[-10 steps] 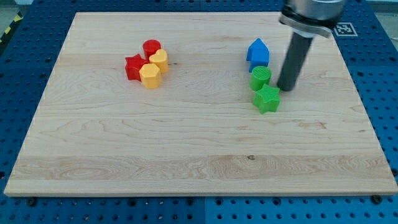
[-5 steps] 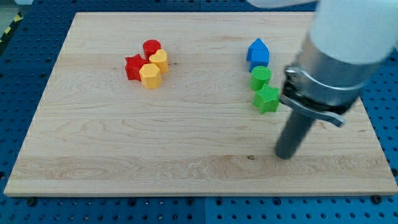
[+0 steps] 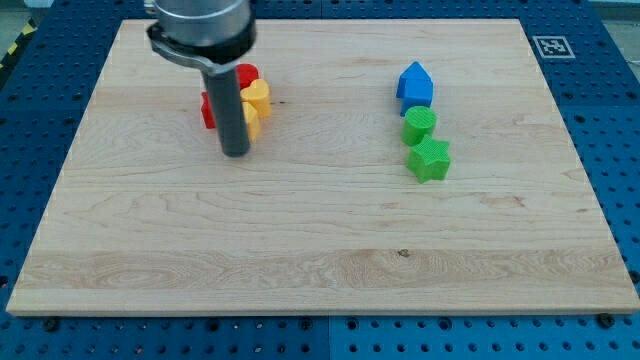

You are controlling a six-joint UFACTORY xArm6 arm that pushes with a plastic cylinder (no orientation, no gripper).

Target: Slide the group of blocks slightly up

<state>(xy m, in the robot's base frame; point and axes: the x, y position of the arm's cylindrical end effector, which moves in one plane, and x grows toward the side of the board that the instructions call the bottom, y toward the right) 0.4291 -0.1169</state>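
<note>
Blue pegboard surrounds the wooden counter (image 3: 320,250) you see, and the group of blocks sits in its upper left part: a red round block (image 3: 247,74), a red block (image 3: 206,108) whose shape the rod hides, and two yellow blocks (image 3: 258,96) touching one another. My tip (image 3: 235,153) rests on the counter just below this group, the rod covering part of it; this tool is a plain rod that grasps nothing. Well apart, toward the view's right, a blue triangular block (image 3: 415,84), a blue cube, a green round block (image 3: 420,125) and a green star block (image 3: 430,159) stand in a column.

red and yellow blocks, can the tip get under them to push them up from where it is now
Probably yes. My tip sits just below the red and yellow cluster, on bare board, with nothing between them. The rod hides part of the cluster, so contact can't be told.
</note>
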